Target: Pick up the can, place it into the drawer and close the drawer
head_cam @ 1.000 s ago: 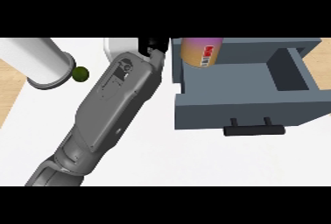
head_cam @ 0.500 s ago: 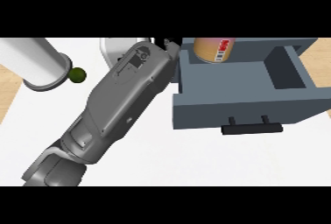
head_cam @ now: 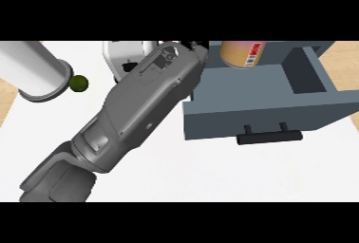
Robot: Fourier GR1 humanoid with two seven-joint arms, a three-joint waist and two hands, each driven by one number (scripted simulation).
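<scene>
Head view: the can [head_cam: 242, 53] hangs over the open drawer [head_cam: 263, 116], at its back-left corner. The left hand [head_cam: 198, 46] is mostly hidden beyond its forearm; its grasp cannot be told. Judged: pickup done, placing underway, closing left.

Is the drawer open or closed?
Open. The grey drawer is pulled out, showing its hollow inside, and the can sits above its back part.
</scene>
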